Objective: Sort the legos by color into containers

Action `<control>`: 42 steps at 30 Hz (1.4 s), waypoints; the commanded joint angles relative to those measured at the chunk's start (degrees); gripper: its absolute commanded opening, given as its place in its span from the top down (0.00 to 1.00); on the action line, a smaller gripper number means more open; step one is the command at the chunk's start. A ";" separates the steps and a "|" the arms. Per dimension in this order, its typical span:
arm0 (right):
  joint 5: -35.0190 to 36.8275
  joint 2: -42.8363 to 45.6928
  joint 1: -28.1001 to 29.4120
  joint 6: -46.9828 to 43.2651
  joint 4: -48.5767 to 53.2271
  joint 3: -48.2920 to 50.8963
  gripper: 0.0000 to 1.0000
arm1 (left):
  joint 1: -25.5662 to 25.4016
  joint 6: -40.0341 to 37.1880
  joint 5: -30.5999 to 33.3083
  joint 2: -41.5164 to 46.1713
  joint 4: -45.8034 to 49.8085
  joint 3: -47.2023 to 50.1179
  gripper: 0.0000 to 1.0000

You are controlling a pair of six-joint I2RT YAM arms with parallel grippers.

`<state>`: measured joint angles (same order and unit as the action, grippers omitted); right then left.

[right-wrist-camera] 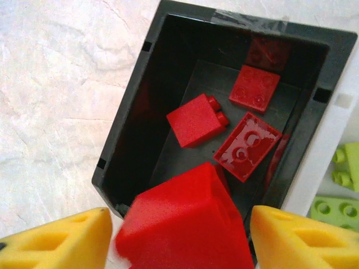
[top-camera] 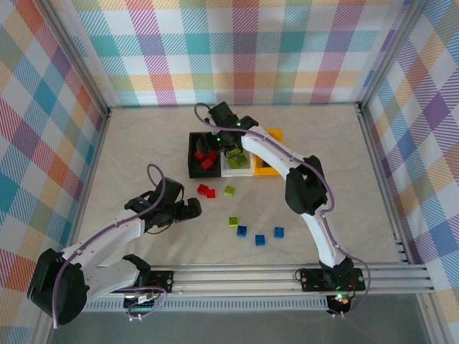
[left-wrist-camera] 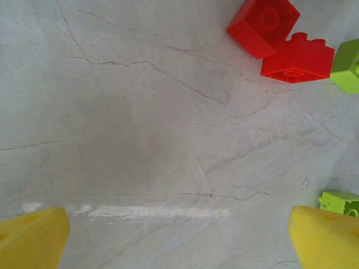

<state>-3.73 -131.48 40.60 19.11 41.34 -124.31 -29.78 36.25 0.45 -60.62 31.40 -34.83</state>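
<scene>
Red lego (right-wrist-camera: pixel 174 207) is seen loose within spread right gripper (right-wrist-camera: pixel 178 230) above black bin (right-wrist-camera: pixel 134 112); left gripper (left-wrist-camera: pixel 178 224) is held spread over surface (left-wrist-camera: pixel 140 112).

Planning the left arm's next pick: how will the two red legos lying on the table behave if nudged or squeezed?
Likely rigid: the red legos look like hard moulded plastic, so a squeeze shouldn't deform them. They sit close together on smooth table, so nudging one would probably slide both. Glossy flat faces may slip in the left pincer.

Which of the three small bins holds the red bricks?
The black rectangular plastic bin, the leftmost; the white bin beside it holds lime green bricks.
</scene>
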 commanded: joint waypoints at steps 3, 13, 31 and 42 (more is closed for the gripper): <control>0.50 2.64 0.31 -1.48 2.13 -0.14 0.30 | 0.78 -0.64 -1.51 0.96 1.54 -1.00 0.00; 4.58 19.15 -0.15 1.00 -5.10 23.02 0.30 | -0.41 -3.70 -5.80 -2.29 0.52 -4.34 0.00; 6.34 47.56 -5.78 6.97 -10.25 64.99 0.30 | -16.83 -6.94 -6.10 -25.24 -5.58 -16.95 0.19; 5.77 54.24 -8.89 7.08 -10.36 70.84 0.30 | -20.16 -10.56 -3.03 -39.46 -0.31 -28.56 0.33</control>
<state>2.52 -79.40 32.58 25.30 32.01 -54.57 -49.06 27.62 -4.78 -98.19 27.14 -61.39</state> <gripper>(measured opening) 0.704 0.672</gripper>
